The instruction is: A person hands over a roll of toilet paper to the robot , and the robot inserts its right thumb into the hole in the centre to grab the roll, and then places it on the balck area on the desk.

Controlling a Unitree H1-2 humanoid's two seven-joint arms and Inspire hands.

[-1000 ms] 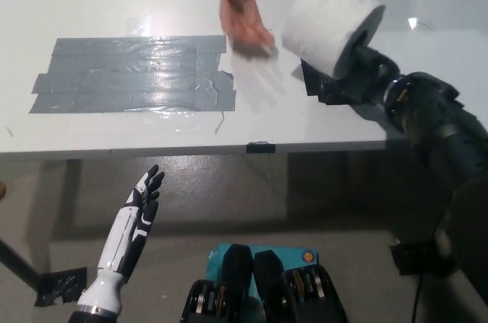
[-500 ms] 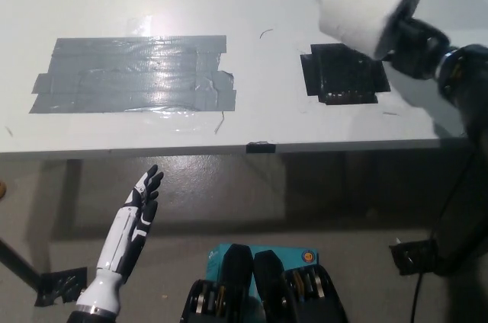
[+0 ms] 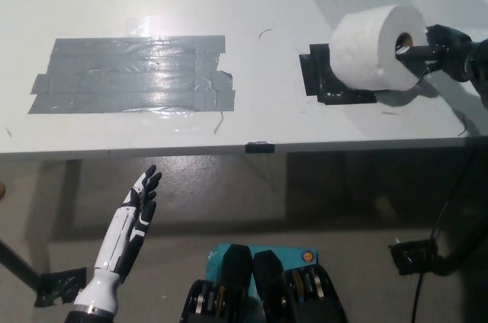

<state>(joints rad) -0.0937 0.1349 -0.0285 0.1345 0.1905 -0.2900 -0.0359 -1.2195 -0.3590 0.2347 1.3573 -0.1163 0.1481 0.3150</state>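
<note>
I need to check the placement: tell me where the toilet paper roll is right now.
In the head view the toilet paper roll is at the desk's right side, over the black patch, with the black right robot hand reaching into its centre hole.

The toilet paper roll (image 3: 375, 47) sits over the right part of the square patch (image 3: 329, 75) near the desk's (image 3: 252, 3) right edge. The right hand (image 3: 442, 52) is at the roll's right end. A wide tape patch (image 3: 130, 73) lies toward the desk's left. The left hand (image 3: 133, 216) hangs below the front edge.
</note>
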